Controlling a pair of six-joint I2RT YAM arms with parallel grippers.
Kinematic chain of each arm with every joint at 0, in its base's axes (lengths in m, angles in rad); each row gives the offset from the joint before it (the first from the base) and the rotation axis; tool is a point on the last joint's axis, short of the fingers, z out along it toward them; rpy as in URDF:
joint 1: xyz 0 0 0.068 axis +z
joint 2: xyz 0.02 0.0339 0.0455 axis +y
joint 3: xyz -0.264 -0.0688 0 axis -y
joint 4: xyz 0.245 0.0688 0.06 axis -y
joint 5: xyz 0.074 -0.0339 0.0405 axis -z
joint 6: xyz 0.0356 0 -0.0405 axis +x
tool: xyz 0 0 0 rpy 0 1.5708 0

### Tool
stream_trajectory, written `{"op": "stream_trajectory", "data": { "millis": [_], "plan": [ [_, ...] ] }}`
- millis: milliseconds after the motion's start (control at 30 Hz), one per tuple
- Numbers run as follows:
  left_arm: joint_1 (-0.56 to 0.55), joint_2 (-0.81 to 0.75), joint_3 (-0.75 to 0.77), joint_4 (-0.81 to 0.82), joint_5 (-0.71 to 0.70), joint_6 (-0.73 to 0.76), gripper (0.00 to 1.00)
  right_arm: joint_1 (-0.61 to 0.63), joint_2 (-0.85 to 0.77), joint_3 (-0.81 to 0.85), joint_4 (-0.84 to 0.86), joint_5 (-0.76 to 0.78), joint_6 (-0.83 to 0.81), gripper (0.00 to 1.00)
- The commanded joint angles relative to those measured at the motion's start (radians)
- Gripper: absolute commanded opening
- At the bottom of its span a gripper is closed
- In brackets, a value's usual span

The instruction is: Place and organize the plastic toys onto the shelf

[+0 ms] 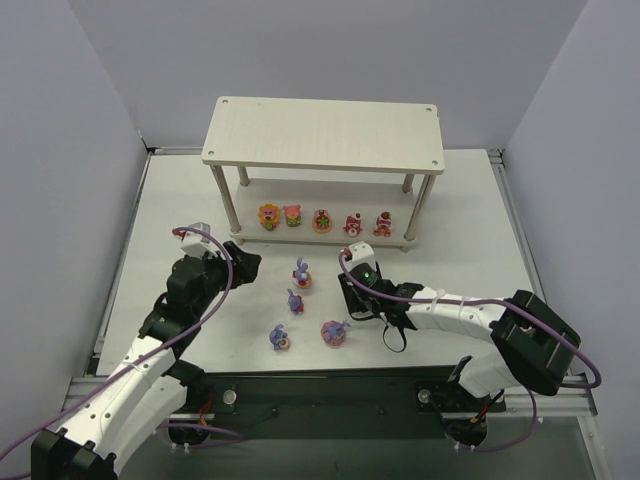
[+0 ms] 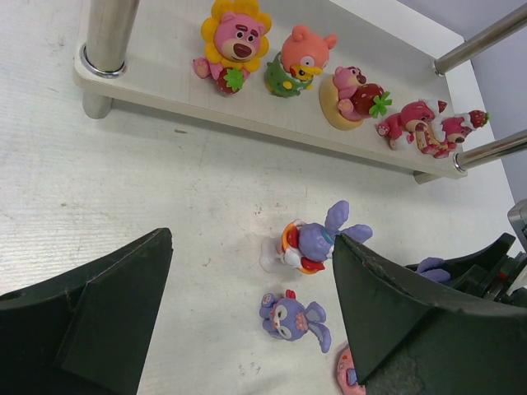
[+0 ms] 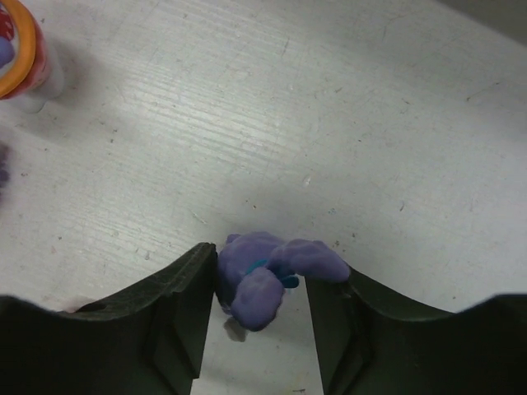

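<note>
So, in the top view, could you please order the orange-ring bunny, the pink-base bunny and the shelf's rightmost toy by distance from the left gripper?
1. The orange-ring bunny, just right of the left gripper.
2. The pink-base bunny, farther right, low in the view.
3. The rightmost toy, far right on the lower tier of the shelf.

Top external: high, from the near edge, looks down over the worktop (image 1: 460, 230) to the shelf (image 1: 322, 135).
Left wrist: low, close, faces past the left fingers (image 2: 412, 329) to the shelf's lower tier; bunnies (image 2: 313, 243) ahead of them show in both views.
Right wrist: closest, looks down at one bunny (image 3: 263, 276) between the right fingers (image 3: 165, 329).
</note>
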Motion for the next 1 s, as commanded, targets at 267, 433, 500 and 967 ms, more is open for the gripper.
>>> {"op": "stream_trajectory", "data": {
  "millis": [267, 433, 500, 967],
  "plan": [
    [-0.001, -0.021, -0.003, 0.023, 0.0, 0.009, 0.89, 0.012, 0.0, 0.027, -0.049, 0.079, 0.027, 0.12],
    [-0.001, -0.022, -0.001, 0.021, 0.0, 0.009, 0.89, 0.021, 0.003, 0.056, -0.092, 0.114, 0.052, 0.0],
    [-0.001, -0.022, 0.001, 0.021, 0.001, 0.009, 0.89, 0.026, -0.008, 0.085, -0.133, 0.14, 0.07, 0.0],
    [-0.023, -0.013, -0.038, 0.214, 0.225, 0.059, 0.89, 0.037, -0.129, 0.33, -0.433, 0.125, 0.213, 0.0]
  ]
}}
